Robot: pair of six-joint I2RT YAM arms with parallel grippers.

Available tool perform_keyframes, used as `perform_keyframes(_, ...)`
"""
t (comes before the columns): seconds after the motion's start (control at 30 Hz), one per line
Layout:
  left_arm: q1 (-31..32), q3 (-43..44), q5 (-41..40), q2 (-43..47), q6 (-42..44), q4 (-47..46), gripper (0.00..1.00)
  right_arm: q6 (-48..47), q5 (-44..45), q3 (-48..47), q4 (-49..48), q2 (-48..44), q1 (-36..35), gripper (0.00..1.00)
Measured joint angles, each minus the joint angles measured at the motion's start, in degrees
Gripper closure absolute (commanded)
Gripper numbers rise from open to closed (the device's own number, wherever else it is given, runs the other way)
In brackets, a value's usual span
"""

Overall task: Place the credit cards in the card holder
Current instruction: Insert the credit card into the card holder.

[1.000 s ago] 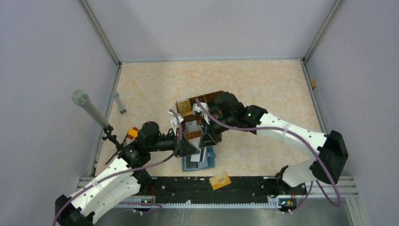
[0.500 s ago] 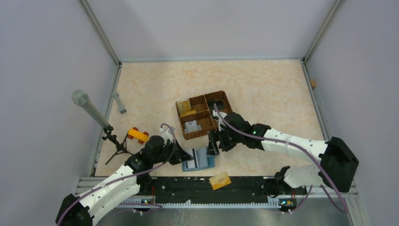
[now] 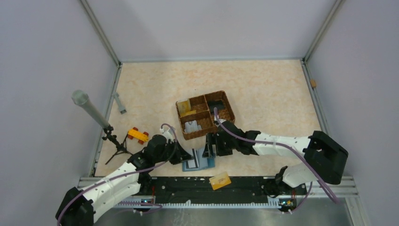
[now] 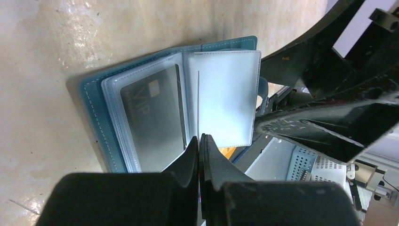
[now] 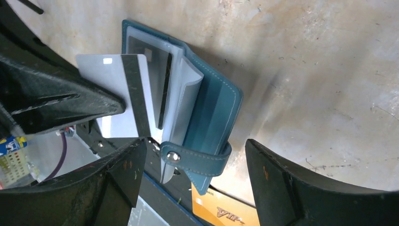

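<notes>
1. At L gripper [image 4: 199, 145]: shut tight on one end of white card [image 5: 101, 94]. From the wrist cam, card seen edge-on as a thin line running straight out from the tips.
2. Key relation: card holder [image 4: 94, 108] lying open on surface [image 3: 263, 89], right ahead of and below L gripper. Card edge lined up w/ the middle fold, btwn the page w/ grey card [image 4: 150, 117] and an empty clear sleeve [image 4: 228, 99]. Not seen inside any sleeve yet. Probably needs tipping flat toward a sleeve mouth, then sliding in along its long axis.
3. At R gripper [image 5: 195, 145]: wide open, nothing held. Coming in from opp. side, jaws either side of holder's strap [image 5: 202, 157] and stud [image 5: 172, 156]. No contact visible. Well placed to pin the cover down, at a guess.
4. Both arms at the holder. L already has the card, so insertion falls to L.
5. In holder: only the grey card visible, tucked in a clear sleeve.
6. Orange card [image 3: 219, 180] loose on black rail [image 3: 179, 186], just nearside of holder.
7. Basket [image 3: 229, 113] just beyond holder: gold card [image 3: 186, 107] in far-left compartment, white-grey ones [image 3: 191, 126] in near-left. Far-right dark, can't tell contents. Near-right partly behind R arm.
</notes>
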State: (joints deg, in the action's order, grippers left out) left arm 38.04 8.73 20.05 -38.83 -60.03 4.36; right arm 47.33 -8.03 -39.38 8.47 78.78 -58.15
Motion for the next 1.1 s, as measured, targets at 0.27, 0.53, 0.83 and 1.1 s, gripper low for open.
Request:
perform_keyframes(0.27,0.00,-0.96,0.00,-0.24,0.04,-1.81,1.00,1.53,1.27,0.39,-1.51,3.65,-0.26,0.70)
perform_keyframes(0.53,0.00,-2.10,0.87,-3.50,-0.07,-5.51,1.00,1.79,2.60,0.52,-1.79,6.21,-0.26,0.98)
perform_keyframes(0.83,0.00,-2.16,1.03,-4.57,0.63,-5.97,1.00,1.79,2.54,0.57,-3.54,8.98,-0.28,1.00)
perform_keyframes(1.1,0.00,-2.16,-0.02,-6.64,1.57,-5.66,1.00,1.73,2.62,0.22,-3.48,9.27,-0.46,1.00)
